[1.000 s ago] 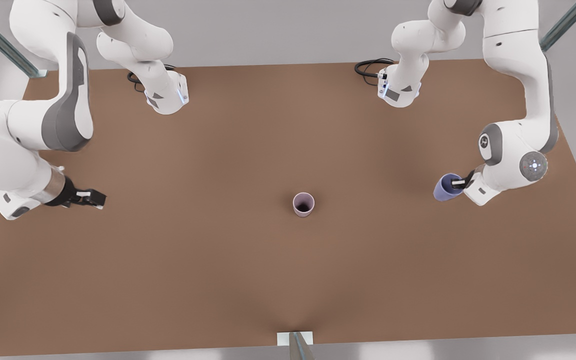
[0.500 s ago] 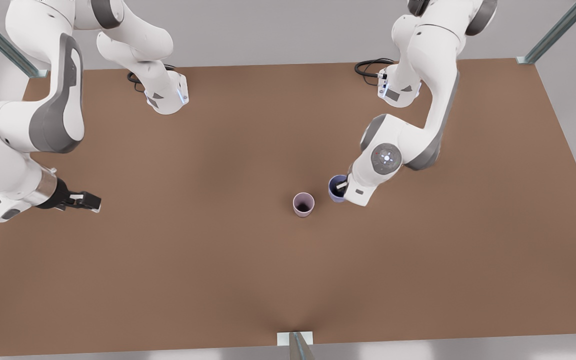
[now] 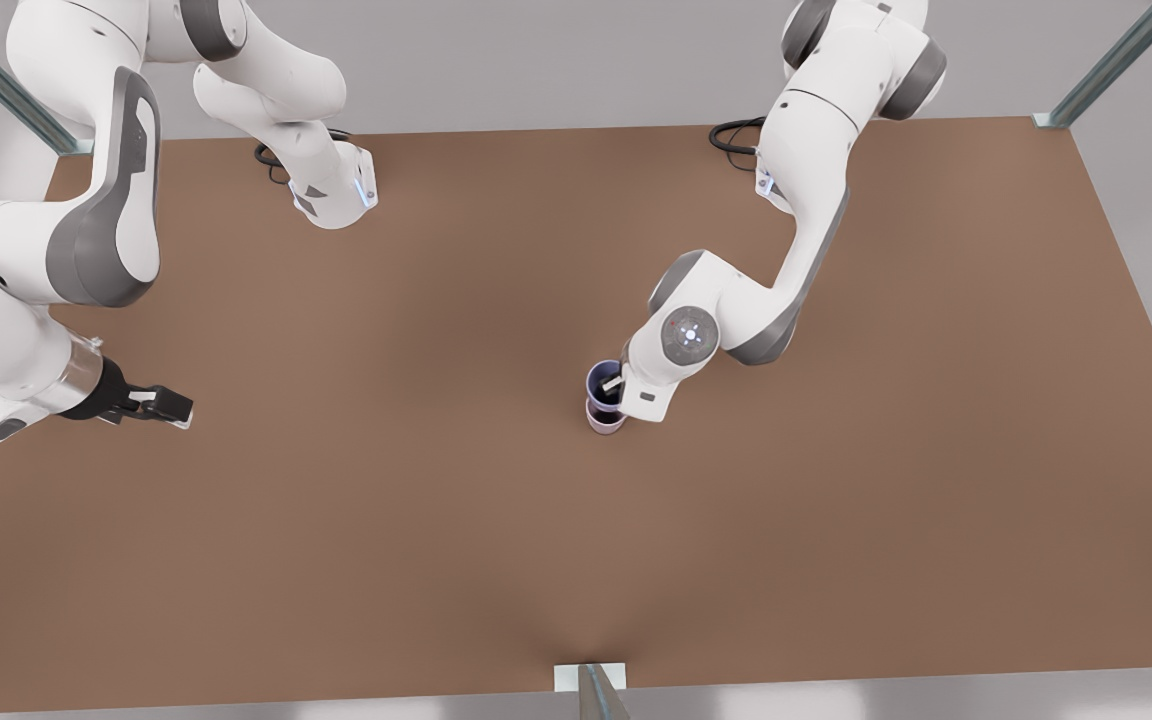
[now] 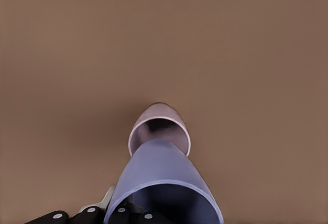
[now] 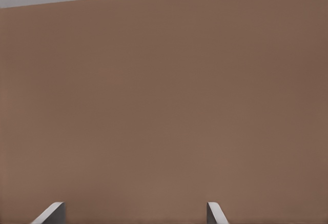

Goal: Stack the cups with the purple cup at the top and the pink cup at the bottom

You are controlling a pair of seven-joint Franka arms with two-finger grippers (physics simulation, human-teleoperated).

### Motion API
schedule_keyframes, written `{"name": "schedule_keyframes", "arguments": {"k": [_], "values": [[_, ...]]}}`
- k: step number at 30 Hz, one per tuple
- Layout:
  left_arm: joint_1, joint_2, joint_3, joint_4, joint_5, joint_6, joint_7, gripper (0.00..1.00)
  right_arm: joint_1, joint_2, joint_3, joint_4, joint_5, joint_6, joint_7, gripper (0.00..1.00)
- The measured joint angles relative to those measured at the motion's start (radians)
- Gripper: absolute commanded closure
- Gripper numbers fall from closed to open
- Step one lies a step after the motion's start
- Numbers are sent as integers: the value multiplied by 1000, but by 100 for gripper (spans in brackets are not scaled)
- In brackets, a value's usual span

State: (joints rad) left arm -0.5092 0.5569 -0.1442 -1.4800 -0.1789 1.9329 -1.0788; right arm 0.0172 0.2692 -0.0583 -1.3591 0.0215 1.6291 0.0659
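Front view: we see the left gripper clamped on the purple cup, held directly above the pink cup mid-table. The right gripper waits at the front view's left.

Left wrist: purple cup over pink cup.

Right wrist: fingers apart.

Purple cup blocks pink cup mouth; table open.
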Motion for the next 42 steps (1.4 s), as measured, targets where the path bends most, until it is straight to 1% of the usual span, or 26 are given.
{"name": "schedule_keyframes", "arguments": {"k": [19, 20, 21, 42], "values": [[0, 38, 3, 9, 11, 36, 1, 79, -8, -1, -3, 1, 6, 0, -2, 0], [0, 43, 3, 9, 11, 36, 1, 63, -7, -1, -3, 1, 5, 0, -2, 0], [0, 47, 3, 9, 8, 38, 2, 0, -8, -1, -3, 2, 5, 0, -2, 0], [0, 46, 11, 20, 26, 37, -3, 0, -9, -1, -12, 14, 8, 0, -2, 0]]}}
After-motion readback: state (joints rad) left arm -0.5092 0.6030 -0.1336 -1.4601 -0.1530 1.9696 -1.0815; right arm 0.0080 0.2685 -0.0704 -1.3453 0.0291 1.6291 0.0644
